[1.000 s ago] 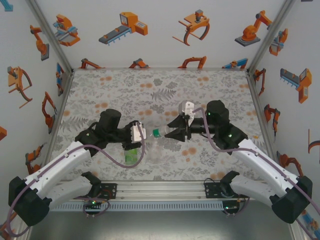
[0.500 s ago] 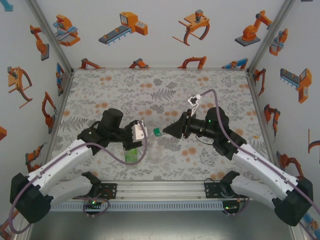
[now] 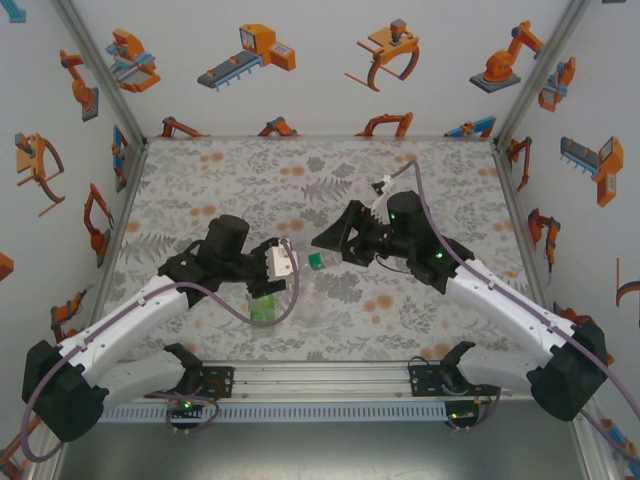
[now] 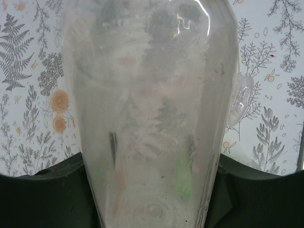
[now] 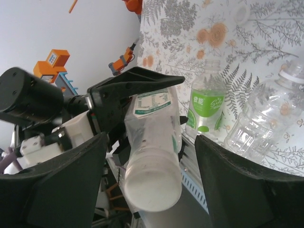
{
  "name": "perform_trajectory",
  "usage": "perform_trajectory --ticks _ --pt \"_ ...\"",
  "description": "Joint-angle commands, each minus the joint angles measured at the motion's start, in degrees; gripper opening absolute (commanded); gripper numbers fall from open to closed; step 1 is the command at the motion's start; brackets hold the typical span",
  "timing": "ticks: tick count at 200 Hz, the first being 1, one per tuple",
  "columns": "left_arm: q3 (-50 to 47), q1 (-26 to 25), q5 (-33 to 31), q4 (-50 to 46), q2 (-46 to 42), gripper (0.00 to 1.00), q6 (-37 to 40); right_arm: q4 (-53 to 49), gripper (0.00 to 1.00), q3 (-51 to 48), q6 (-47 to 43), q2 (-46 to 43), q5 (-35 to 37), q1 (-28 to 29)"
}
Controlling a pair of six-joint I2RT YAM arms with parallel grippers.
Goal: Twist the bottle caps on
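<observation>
My left gripper (image 3: pixel 285 262) (image 4: pixel 149 166) is shut on the taller clear bottle (image 4: pixel 147 95) (image 5: pixel 152 123), holding it on its side above the mat. Its green neck band (image 3: pixel 314 263) points towards my right gripper (image 3: pixel 325 240) (image 5: pixel 151 137). A white cap (image 5: pixel 152 187) sits on that bottle's mouth. The right fingers (image 5: pixel 61 185) stand open on either side of the cap, with a gap on both sides. The short green-labelled bottle (image 3: pixel 263 310) (image 5: pixel 205 107) and the clear bottle (image 3: pixel 310 300) (image 5: pixel 263 123) lie on their sides on the mat just below the held one.
The fern-print mat (image 3: pixel 240 180) covers the table between printed walls at the back and both sides. An aluminium rail (image 3: pixel 320 380) runs along the near edge between the arm bases. The two lying bottles are close under both grippers.
The right gripper turned at the wrist, shifted down and towards the back, and its fingers have opened off the cap. The left gripper kept hold of the bottle and barely moved.
</observation>
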Motion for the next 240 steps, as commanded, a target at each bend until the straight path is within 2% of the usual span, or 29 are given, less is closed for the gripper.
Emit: perform_trajectory --ticks 1,22,84,96,108,144,169,178,194,210,215,217,227,240 --pt "2.4 -0.1 -1.3 0.0 0.5 0.00 -0.2 3.1 0.67 0.6 3.6 1.4 -2.8 -0.2" --pt "3.0 -0.1 -2.7 -0.3 1.0 0.00 -0.9 4.0 0.67 0.4 4.0 3.2 -4.8 0.0" --pt "3.6 -0.1 -3.4 -0.3 2.0 0.00 -2.1 5.5 0.55 -0.9 5.1 4.1 -5.2 0.0" --pt "3.9 -0.1 -3.6 -0.3 2.4 0.00 -2.5 5.5 0.48 -0.7 5.1 4.4 -5.5 0.0" --pt "4.2 -0.1 -3.7 -0.3 2.6 0.00 -2.7 5.6 0.48 -0.6 5.1 4.7 -5.8 0.0" --pt "4.3 -0.1 -4.1 -0.3 2.6 0.06 -3.2 5.7 0.49 -0.3 5.1 5.5 -5.8 0.0" --pt "4.3 -0.1 -4.2 -0.2 2.4 0.11 -3.4 5.2 0.38 0.0 4.7 5.4 -4.7 0.0" --pt "4.3 -0.1 -4.5 -0.1 2.3 0.17 -3.8 3.8 0.36 0.7 3.6 5.3 -3.7 0.0" --pt "4.1 -0.1 -5.7 1.4 1.9 0.33 -6.0 -0.4 0.32 3.0 0.2 5.5 -2.2 -0.3" --pt "3.4 0.1 -6.6 3.5 0.9 0.55 -8.1 -8.1 0.30 7.1 -5.0 6.4 0.1 -1.0" --pt "3.1 0.3 -6.7 4.2 0.5 0.70 -8.5 -10.6 0.29 8.7 -6.9 6.8 0.9 -1.3" --pt "3.0 0.4 -6.8 4.5 0.4 0.73 -8.6 -11.8 0.29 9.3 -7.8 7.1 1.3 -1.4" --pt "2.5 0.7 -7.3 5.4 -0.6 0.80 -9.3 -17.3 0.28 12.9 -12.1 8.2 3.2 -2.1" --pt "2.1 1.6 -7.5 6.6 -1.5 0.84 -10.7 -23.5 0.28 17.4 -17.2 10.0 5.5 -3.5"
